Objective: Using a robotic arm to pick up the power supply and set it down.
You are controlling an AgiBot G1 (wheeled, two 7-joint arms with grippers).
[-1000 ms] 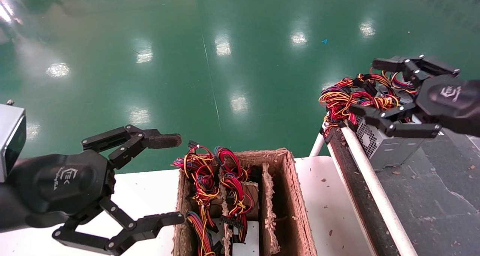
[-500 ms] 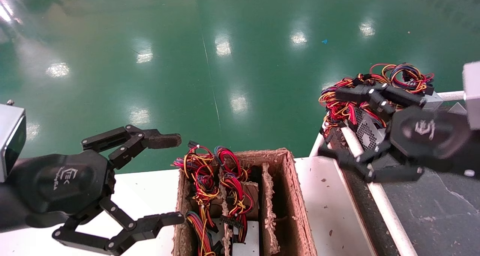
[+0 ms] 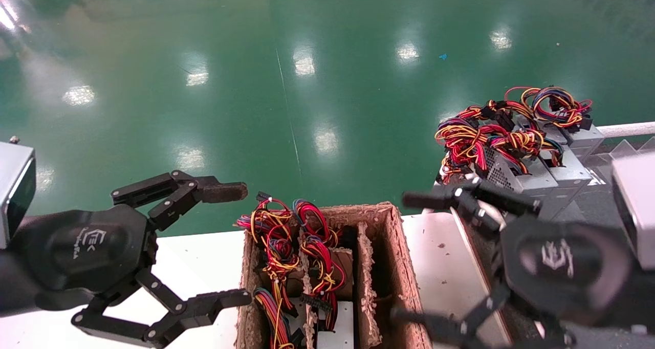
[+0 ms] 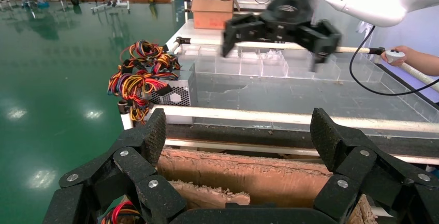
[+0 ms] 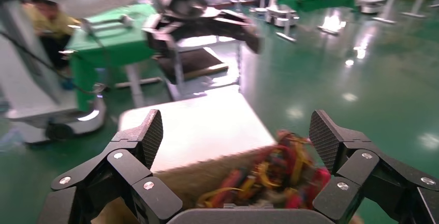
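The power supply [image 3: 500, 169], a grey metal box with a perforated side and a bundle of red, yellow and black wires [image 3: 473, 136], rests on the dark belt [image 3: 588, 203] at the far right; nothing holds it. In the left wrist view the power supply [image 4: 176, 93] lies past the white rail. My right gripper [image 3: 407, 259], the robotic arm with all-black fingertips, hangs open and empty over the right side of the cardboard box [image 3: 401, 257]. The right wrist view shows that gripper [image 5: 235, 136] above wires [image 5: 279, 175] in the box. My left gripper [image 3: 233, 244] is parked open beside the box.
The divided cardboard box holds more wired units [image 3: 286, 257] on a white table [image 3: 199, 257]. A second grey unit [image 3: 581, 136] lies behind the power supply. A white rail [image 4: 290, 119] borders the belt. A person's hand [image 4: 414, 58] shows beyond it.
My right gripper has left the power supply on the belt and drawn back toward me and leftward, ending over the cardboard box. The left arm has not moved.
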